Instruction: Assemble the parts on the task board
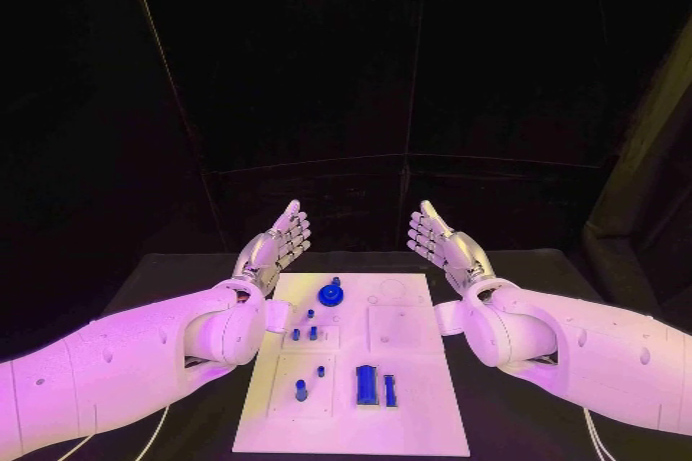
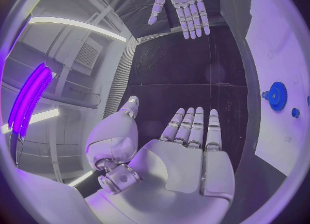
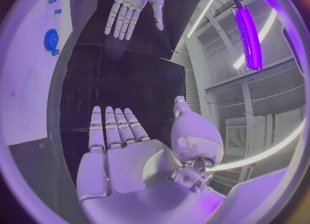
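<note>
I see my left hand (image 1: 278, 241) and my right hand (image 1: 441, 243) up at the far end of the task board (image 1: 411, 401), one on each side. Both are flat with fingers straight and spread a little, and they hold nothing. The white board lies in the middle of the black desk (image 1: 173, 271). The blue parts sit on it: on the left half a round gear (image 1: 332, 295) at the far end and small pegs (image 1: 304, 333), and on the right half two long blocks (image 1: 375, 386) near me. I think they are hard, light and a bit slippery, so I would pinch each one by its sides. I can read no words or labels anywhere.
</note>
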